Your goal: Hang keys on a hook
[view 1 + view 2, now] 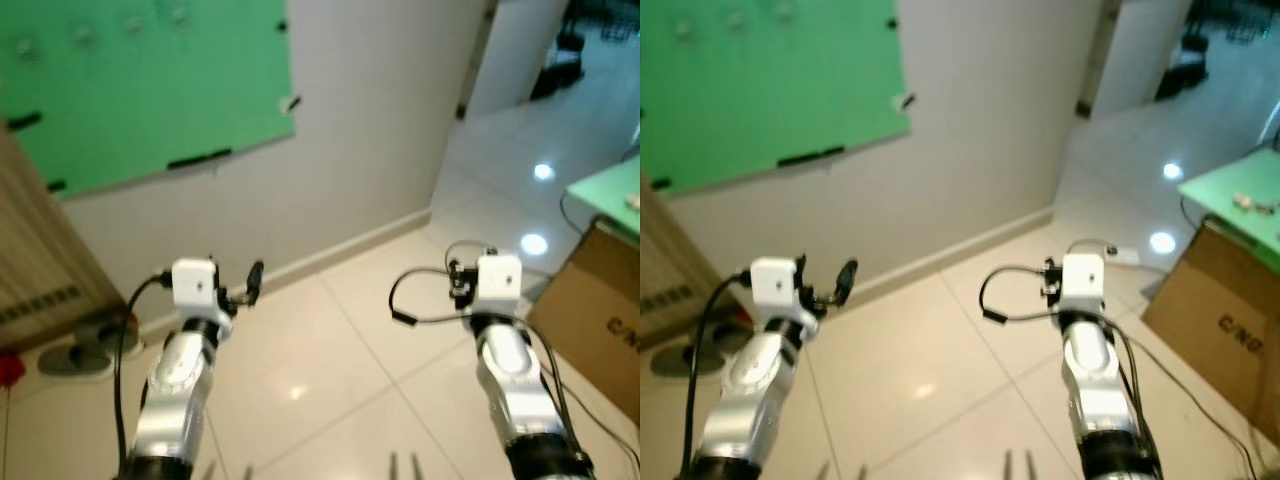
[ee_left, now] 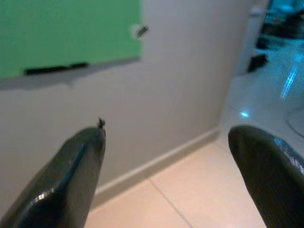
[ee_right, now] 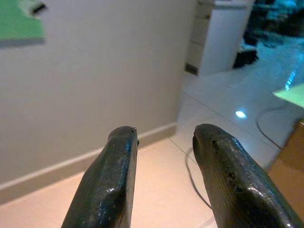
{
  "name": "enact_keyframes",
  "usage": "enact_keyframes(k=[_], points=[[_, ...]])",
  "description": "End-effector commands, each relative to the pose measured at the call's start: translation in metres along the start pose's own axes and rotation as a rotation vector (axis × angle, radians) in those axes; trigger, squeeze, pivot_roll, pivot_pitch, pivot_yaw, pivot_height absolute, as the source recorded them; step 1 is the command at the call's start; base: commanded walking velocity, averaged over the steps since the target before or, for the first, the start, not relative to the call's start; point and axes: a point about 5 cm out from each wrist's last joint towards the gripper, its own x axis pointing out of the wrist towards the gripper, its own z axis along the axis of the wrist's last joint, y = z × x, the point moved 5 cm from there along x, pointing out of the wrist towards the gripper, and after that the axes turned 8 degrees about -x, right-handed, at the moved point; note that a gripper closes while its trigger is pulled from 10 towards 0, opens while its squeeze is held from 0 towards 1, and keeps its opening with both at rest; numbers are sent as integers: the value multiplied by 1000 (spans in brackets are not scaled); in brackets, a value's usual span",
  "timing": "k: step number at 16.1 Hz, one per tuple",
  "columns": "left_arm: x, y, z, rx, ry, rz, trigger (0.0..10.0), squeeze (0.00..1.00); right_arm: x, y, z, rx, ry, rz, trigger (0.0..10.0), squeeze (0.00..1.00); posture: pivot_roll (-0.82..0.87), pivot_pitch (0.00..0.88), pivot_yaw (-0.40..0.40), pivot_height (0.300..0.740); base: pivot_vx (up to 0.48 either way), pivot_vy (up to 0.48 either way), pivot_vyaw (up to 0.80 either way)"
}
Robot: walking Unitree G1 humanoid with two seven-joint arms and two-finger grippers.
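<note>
Green board (image 1: 150, 85), upper left of frame, carries faint pale hooks (image 1: 82, 33). Left pincer (image 2: 166, 156): spread, empty. Right pincer (image 3: 164, 161): parted, empty. Keys: not located. Risk: approaching the hooks empty-handed; blur may mislead aim.

Soft, blurred frames; lamp glare on glossy floor (image 1: 534, 243).

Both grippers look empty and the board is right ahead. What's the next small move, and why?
Probably turn right toward the green table. The left gripper and right gripper both have jaws open with nothing between them, so nothing can go on the green board yet. Small pale objects lie on that table. They may be the keys, though they are too small to tell.
</note>
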Motion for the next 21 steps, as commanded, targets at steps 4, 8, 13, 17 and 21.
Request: enact_keyframes(k=[4,8,13,17,21], points=[[2,-4,1,-13,-5,-18,10000,0,3,1,1,5,0,12,10000,0,-59,0,28,740,465,0,-587],[2,-8,1,-2,-14,-52,10000,0,5,-3,1,-5,-8,2,10000,0,-67,0,24,740,465,0,-587],[1,-8,-2,-10,-12,-72,10000,0,3,-9,-4,19,2,-18,10000,0,-77,0,25,740,465,0,-587],[-4,-6,-2,13,-13,-77,10000,0,-1,2,-4,36,-10,32,10000,0,-57,0,9,740,465,0,-587],[1,0,-2,-8,-11,-57,10000,0,1,3,-5,-11,6,38,10000,0,-57,0,1,736,464,0,-559]])
